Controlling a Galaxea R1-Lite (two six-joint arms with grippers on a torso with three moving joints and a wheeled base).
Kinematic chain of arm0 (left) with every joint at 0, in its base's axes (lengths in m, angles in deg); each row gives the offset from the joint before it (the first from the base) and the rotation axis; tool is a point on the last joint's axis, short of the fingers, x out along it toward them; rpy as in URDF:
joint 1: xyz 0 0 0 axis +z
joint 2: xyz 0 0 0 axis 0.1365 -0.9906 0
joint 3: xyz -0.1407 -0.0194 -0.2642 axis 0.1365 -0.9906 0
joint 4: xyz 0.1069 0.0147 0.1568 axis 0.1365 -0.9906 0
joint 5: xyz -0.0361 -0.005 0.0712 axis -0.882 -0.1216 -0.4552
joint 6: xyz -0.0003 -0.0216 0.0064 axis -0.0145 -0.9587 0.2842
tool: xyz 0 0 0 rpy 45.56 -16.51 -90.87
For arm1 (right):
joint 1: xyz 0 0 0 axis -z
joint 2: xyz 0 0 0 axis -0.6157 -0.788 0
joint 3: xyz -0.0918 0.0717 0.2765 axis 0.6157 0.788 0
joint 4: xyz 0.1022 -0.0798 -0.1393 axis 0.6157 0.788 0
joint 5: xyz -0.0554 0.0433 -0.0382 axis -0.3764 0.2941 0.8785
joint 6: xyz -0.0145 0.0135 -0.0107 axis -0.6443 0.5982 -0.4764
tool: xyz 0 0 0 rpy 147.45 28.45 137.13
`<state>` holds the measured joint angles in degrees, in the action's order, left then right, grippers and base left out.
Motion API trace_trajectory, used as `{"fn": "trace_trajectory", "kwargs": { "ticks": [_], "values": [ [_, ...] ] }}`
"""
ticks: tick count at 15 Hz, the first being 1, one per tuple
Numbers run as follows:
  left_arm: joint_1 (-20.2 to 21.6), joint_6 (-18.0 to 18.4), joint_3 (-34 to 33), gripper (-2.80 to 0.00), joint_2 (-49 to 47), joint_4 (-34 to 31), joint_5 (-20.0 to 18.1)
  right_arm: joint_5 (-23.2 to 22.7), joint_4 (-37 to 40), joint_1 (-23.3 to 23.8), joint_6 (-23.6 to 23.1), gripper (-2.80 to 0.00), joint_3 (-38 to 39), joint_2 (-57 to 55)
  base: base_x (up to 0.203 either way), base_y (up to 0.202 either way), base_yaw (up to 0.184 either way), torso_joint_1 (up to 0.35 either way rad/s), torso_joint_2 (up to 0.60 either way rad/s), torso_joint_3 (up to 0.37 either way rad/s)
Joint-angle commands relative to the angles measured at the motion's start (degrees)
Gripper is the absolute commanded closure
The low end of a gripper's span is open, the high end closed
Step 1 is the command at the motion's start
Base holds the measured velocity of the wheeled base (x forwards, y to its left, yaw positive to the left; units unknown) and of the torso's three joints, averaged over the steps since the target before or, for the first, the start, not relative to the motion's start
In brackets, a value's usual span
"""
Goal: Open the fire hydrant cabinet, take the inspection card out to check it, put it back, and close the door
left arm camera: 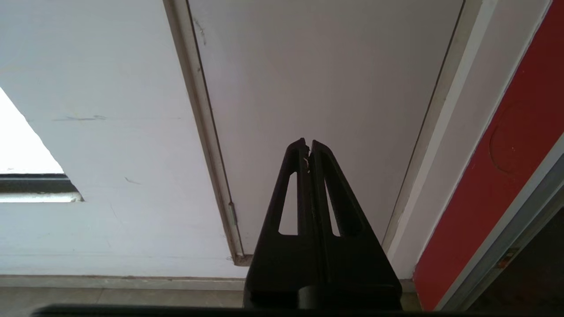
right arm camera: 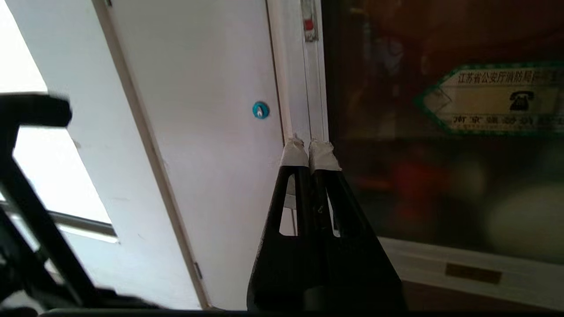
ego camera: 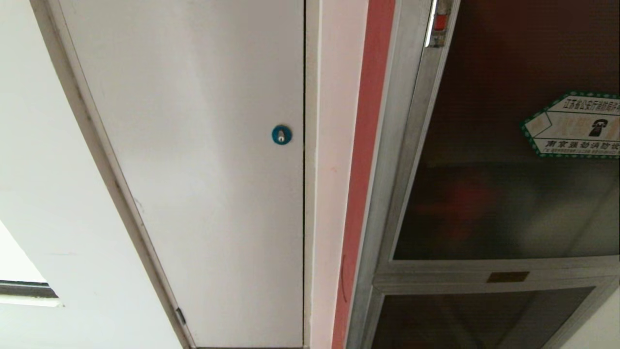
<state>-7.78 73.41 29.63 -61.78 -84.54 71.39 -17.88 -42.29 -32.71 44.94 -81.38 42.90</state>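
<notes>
Right gripper (right arm camera: 309, 147) is pinched fully together with nothing in it, its tape-wrapped tips aimed at the aluminium frame of the fire hydrant cabinet (right arm camera: 313, 88). Left gripper (left arm camera: 307, 147) is closed too, facing the plain white door (left arm camera: 317, 79) with its round blue lock (ego camera: 281, 134). On the right, the door (ego camera: 508, 145) is shut: tall dark frosted glass standing upright, hexagonal green-edged sticker (ego camera: 576, 126), small red latch (ego camera: 440, 23) up on its edge. Red blurs show behind the glass.
</notes>
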Motion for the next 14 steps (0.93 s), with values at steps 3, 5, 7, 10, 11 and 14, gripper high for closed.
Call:
{"fn": "trace_trajectory", "kwargs": {
  "ticks": [3, 5, 7, 10, 11, 14],
  "values": [
    [0.06, -0.01, -0.09, 0.0, -0.04, 0.0, 0.0, -0.16, 0.95, -2.35, -0.27, 0.0, 4.95, 7.73, 0.0, 0.0, 0.0, 0.0, 0.0, 0.0],
    [0.01, -0.01, -0.09, 0.0, -0.04, 0.0, 0.0, -0.16, 1.16, -4.13, -0.29, 0.0, 8.22, 11.97, 0.0, 0.0, 0.0, 0.0, 0.0, 0.0],
    [0.01, -0.01, -0.09, 0.0, -0.04, 0.0, 0.0, -0.14, 1.17, -5.26, -0.3, 0.0, 12.79, 16.22, 0.0, 0.0, 0.0, 0.0, 0.0, 0.0],
    [0.01, -0.01, -0.09, 0.0, -0.04, 0.0, -0.02, 0.11, 0.48, -5.44, -2.71, 0.0, 22.34, 22.57, 0.0, 0.0, 0.0, 0.0, 0.0, 0.0],
    [0.02, -0.01, -0.09, 0.0, -0.04, 0.0, 0.0, 1.18, -0.22, -5.46, -4.07, 0.0, 25.22, 23.53, 0.0, 0.0, 0.0, 0.0, 0.0, 0.0],
    [0.02, -0.01, -0.09, 0.0, -0.04, -0.17, 0.0, 9.46, -8.78, -5.47, -5.92, 0.0, 35.32, 24.15, 0.0, 0.0, 0.0, 0.0, 0.0, 0.0]
  ]
}}
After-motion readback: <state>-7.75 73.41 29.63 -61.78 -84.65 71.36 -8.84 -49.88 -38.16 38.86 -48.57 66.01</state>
